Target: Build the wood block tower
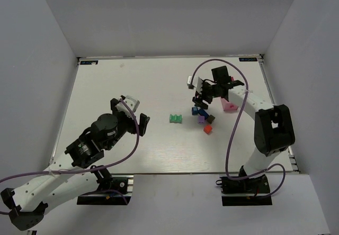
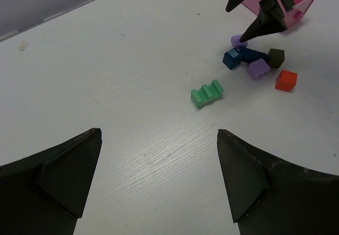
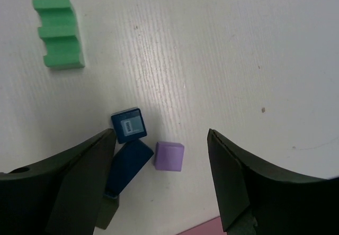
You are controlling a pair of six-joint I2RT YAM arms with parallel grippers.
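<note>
The small blocks lie loose on the white table, not stacked. In the right wrist view a purple cube (image 3: 170, 156) lies between my open right gripper's (image 3: 161, 134) fingertips, below them. A blue cube with a sticker (image 3: 127, 124) and a dark blue block (image 3: 127, 166) sit by the left finger, and a green notched block (image 3: 57, 32) lies apart. From above I see the green block (image 1: 176, 118), blue cube (image 1: 194, 110), another purple cube (image 1: 201, 119), brown cube (image 1: 211, 118) and red cube (image 1: 207, 129). My right gripper (image 1: 201, 99) hovers over them. My left gripper (image 1: 139, 122) is open and empty, to the left.
A pink rectangular box (image 1: 229, 105) lies just right of the cluster, beside the right arm; it also shows in the left wrist view (image 2: 299, 5). Grey walls enclose the table on three sides. The left gripper (image 2: 159, 132) looks over bare table toward the green block (image 2: 207, 93).
</note>
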